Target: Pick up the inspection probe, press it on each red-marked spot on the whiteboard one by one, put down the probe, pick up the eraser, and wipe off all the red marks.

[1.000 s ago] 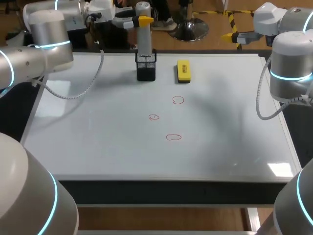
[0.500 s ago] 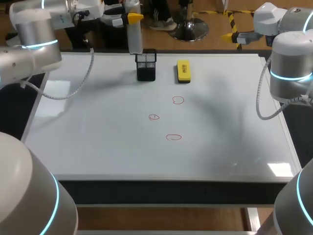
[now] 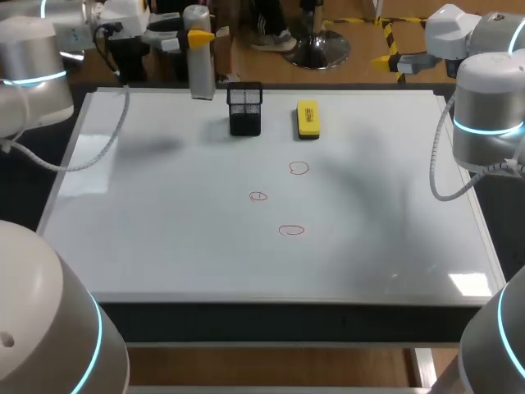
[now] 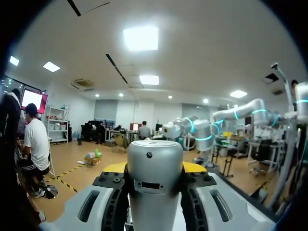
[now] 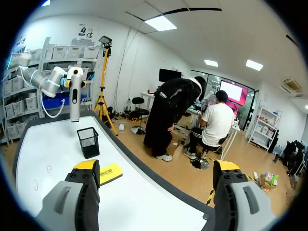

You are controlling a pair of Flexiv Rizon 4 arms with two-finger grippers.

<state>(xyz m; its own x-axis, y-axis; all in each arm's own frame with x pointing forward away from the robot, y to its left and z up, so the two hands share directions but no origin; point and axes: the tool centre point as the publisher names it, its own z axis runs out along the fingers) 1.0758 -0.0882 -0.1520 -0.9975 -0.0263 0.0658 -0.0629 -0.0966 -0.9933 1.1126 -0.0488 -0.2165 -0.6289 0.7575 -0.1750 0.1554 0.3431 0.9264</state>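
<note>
Since a second ago the left arm has drawn back toward its own side, taking the probe (image 3: 199,70) with it. The probe stood right over the holder (image 3: 245,109) then and is now well to the holder's left, by the far edge of the whiteboard (image 3: 164,238). The left gripper (image 3: 195,37) is clamped on the probe. In the left wrist view the grey cylinder fills the gap between the two fingers, touched from both sides, and a yellow tip shows past each flank of it. The probe hangs upright, gripped on its upper part, with most of its body below the fingers. Its lower end shows over the board's far edge, well clear of the surface. The eraser (image 3: 308,119) lies flat on the board just to the right of the holder, apart from it. The three red marks (image 3: 299,168) sit near the middle of the board, nearer than the holder and eraser, untouched. The right gripper (image 5: 156,166) is at the far right corner, above the board's edge. Its fingers are spread wide with nothing between them, and the eraser and holder lie ahead of it.
</note>
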